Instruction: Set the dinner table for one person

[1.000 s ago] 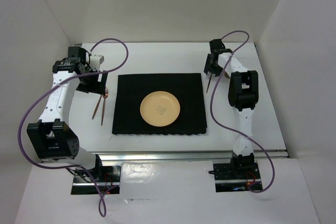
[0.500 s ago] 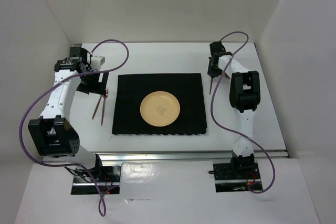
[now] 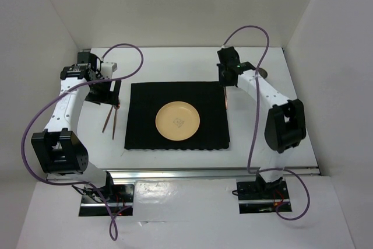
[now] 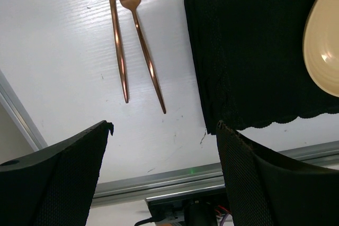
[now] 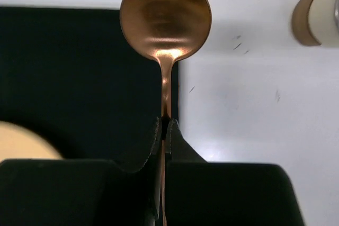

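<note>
Left: knife (image 4: 117, 35) and fork (image 4: 139, 30) lie side by side on the dinner table (image 3: 175, 65), just left of the black placemat (image 3: 145, 115). Left gripper (image 4: 164, 125) above them, fingers spread, empty. Centre: plate (image 3: 178, 121) on mat. Right: right gripper (image 5: 164, 130) clenched on spoon (image 5: 164, 19) handle over mat's right edge. Spoon not yet laid.

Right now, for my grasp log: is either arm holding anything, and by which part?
The right gripper pinches the copper spoon by its handle, bowl out ahead. The left gripper is open, holding nothing.
</note>
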You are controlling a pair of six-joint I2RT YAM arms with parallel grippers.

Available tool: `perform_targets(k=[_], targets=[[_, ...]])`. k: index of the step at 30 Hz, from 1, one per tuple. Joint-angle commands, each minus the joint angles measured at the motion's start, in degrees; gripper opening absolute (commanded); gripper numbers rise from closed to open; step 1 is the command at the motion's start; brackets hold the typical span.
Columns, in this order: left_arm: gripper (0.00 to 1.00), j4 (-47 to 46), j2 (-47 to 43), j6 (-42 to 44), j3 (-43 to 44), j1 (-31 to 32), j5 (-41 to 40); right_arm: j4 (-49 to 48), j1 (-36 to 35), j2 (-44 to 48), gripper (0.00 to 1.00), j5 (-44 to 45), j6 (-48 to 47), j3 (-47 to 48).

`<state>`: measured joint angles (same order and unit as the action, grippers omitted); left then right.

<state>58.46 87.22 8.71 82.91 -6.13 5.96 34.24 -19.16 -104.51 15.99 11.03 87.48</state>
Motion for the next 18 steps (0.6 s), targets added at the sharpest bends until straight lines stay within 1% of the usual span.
perform_targets(k=[1, 3, 4, 7, 11, 15, 18], targets=[[0.88, 0.6, -0.5, 0.0, 1.5, -0.3, 2.2, 0.7, -2.4, 5.5, 0.00, 0.1, 4.3, -6.6], [0.88, 1.1, 0.1, 0.0, 2.2, -0.3, 2.2, 0.7, -2.9, 6.9, 0.00, -3.8, 7.0, -9.5], [0.88, 1.1, 0.6, 0.0, 2.2, -0.3, 2.8, 0.7, -3.6, 8.2, 0.00, -4.9, 7.9, -12.6], [0.88, 1.1, 0.6, 0.0, 2.7, -0.3, 3.5, -0.5, -5.3, 9.7, 0.00, -7.0, 11.4, -16.8], [0.88, 1.1, 0.6, 0.0, 2.1, -0.3, 4.1, -3.1, -5.8, 10.3, 0.00, -10.0, 13.4, -22.3], [0.88, 1.1, 0.6, 0.0, 1.5, -0.3, 4.1, -5.5, -6.3, 9.8, 0.00, -10.6, 13.9, -23.9], [0.88, 1.1, 0.6, 0.0, 0.4, -0.3, 4.6, -5.5, -6.3, 7.9, 0.00, -9.1, 13.9, -23.9]])
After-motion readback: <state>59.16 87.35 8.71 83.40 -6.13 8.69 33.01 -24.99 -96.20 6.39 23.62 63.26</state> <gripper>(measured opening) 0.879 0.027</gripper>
